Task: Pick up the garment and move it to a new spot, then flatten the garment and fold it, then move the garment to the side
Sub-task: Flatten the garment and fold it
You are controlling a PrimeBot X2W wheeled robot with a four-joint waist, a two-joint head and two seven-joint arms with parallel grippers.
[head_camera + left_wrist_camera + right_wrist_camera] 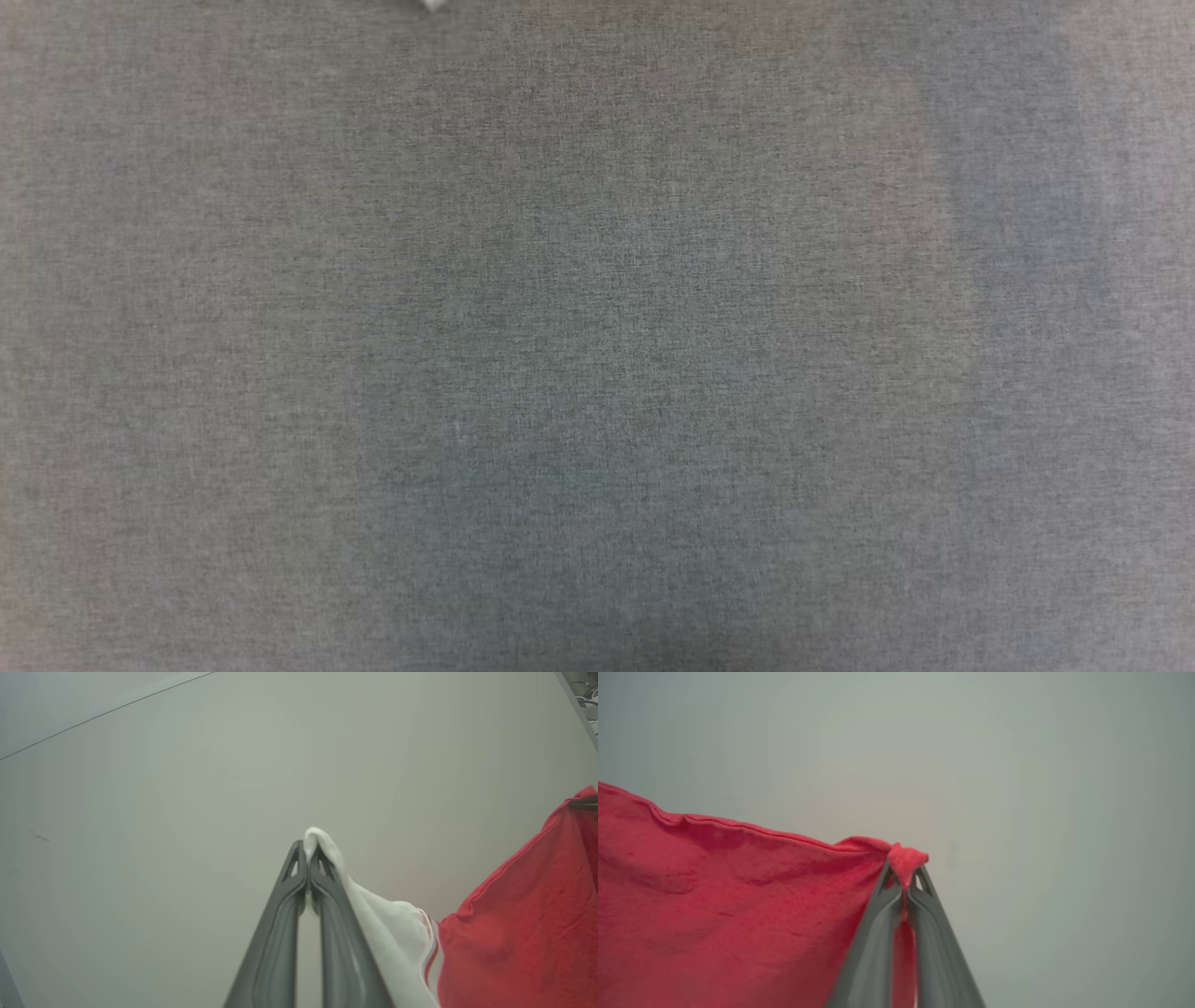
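Currently both pincers are pressed together on cloth. Your left gripper (308, 858) pinches a small fold of the white sleeve (397, 924), with little cloth showing past the tips. Your right gripper (906, 877) nips a bunched corner of the red hemmed edge. The garment (714, 914) hangs between the two, lifted, its top edge sagging a little.

Risk, as a judgement: both bites look shallow. Pull the arms apart fast and the cloth may drag out of one pincer, leaving the shirt dangling from the other. Grips are uneven, sleeve one side and hem the other, so expect a skewed landing and extra flattening.

Room: the grey cloth surface (597, 336) under the head camera shows nothing to snag on. Its edges lie outside that view, so you cannot tell where it ends. A white scrap (431, 5) touches that view's top edge; cannot tell what it is. Farther off is a pale background (187, 788), with clutter (587, 700) at one far corner.
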